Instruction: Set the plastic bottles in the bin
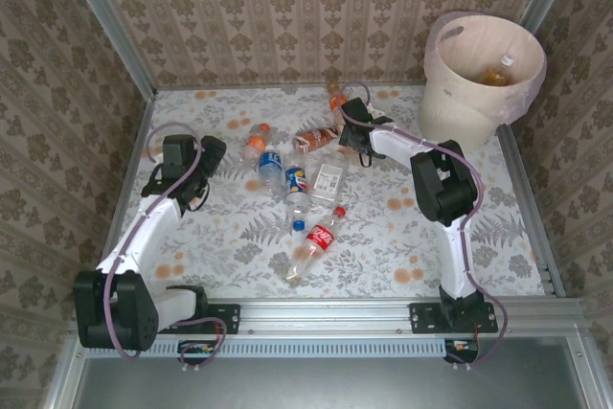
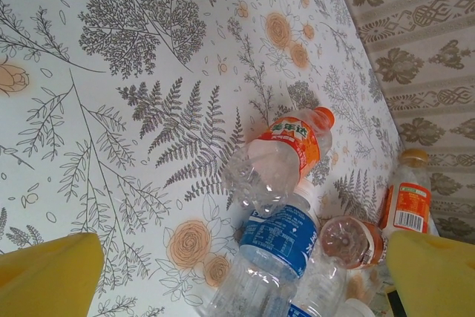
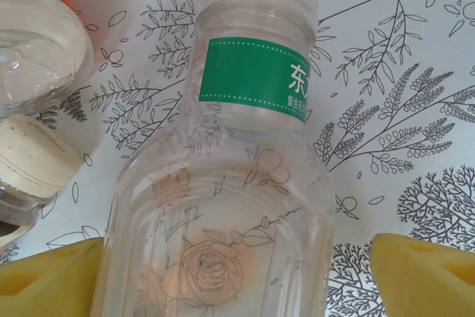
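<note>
My right pincer (image 3: 237,280) is open and straddles a clear green-labelled bottle (image 3: 252,146) lying on the table (image 3: 415,109). One yellow pad (image 3: 423,272) sits clear of the bottle; the other is just beside it, and I can't tell if it touches. Up-left of that bottle are an orange-labelled bottle (image 3: 37,27) and a cream cap (image 3: 33,157). My left pincer (image 2: 241,276) is wide open with nothing gripped, hanging over the left part of the table. Ahead of it lies a blue-labelled bottle (image 2: 274,246), touching an orange-capped bottle (image 2: 278,157), with more bottles crowded toward the far wall. From above, the loose bottles cluster mid-table, with a red-labelled bottle (image 1: 316,237) nearest the near edge. The bin (image 1: 479,93) stands in the far right corner, bag-lined, with one bottle inside (image 1: 498,71).
</note>
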Motion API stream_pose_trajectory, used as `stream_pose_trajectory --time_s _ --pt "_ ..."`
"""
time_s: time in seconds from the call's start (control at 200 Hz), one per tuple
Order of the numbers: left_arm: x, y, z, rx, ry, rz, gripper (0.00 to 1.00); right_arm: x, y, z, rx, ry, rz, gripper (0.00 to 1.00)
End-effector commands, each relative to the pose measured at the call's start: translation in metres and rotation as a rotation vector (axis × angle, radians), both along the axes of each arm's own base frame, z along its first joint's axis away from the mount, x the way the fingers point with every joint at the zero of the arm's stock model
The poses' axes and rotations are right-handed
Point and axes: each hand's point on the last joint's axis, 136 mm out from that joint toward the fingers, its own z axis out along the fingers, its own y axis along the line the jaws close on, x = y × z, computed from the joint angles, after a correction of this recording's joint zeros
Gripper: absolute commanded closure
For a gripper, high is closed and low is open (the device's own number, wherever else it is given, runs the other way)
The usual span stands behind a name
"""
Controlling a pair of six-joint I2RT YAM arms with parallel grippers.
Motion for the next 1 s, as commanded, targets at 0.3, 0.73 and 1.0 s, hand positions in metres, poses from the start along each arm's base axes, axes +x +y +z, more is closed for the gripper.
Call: stream_pose_trajectory --time_s 0.3,0.73,1.0 --pt "-0.005 0.001 -0.011 -0.018 0.038 0.002 0.00 -0.006 -0.009 0.003 0.040 -0.021 0.002 0.33" --pt "-0.004 -0.001 -0.013 -0.026 0.044 -0.003 0.00 -0.031 -0.028 0.020 0.024 -0.080 0.116 0.53" --pt "-0.002 -0.005 -0.012 -0.031 0.040 -0.024 0.00 -0.032 -0.022 0.086 0.035 -0.217 0.244 0.61"
